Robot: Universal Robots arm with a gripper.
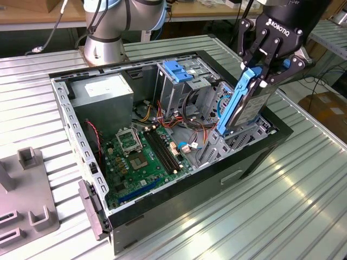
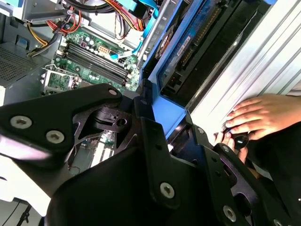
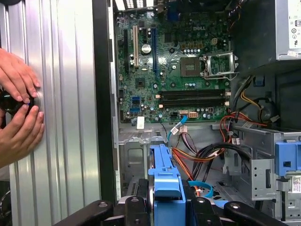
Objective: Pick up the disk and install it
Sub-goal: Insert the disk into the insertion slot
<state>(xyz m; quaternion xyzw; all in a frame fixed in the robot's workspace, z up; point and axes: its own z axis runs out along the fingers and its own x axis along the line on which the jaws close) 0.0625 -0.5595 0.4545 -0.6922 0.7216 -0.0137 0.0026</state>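
One robot hand (image 1: 265, 76) pinching disk (image 1: 242, 111) by upper end. Disk tilted, blue edge toward motherboard (image 1: 142, 155), lower end at drive bay (image 1: 254, 136) of open computer case (image 1: 244, 174), toward exterior view's right. White label (image 1: 102, 86) on power supply (image 1: 105, 100), print unreadable. Case on ribbed metal counter (image 1: 303, 206). Person's fingers (image 3: 21, 80) around dark knob (image 3: 11, 101) on counter, first wrist view.

Matt metal disk (image 1: 252, 108) w/ blue plastic edge; ribbed shiny metal table (image 1: 303, 189).

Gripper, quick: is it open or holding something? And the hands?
Gripper: shut on the disk.
Hands: touching a small dark thing on the table.
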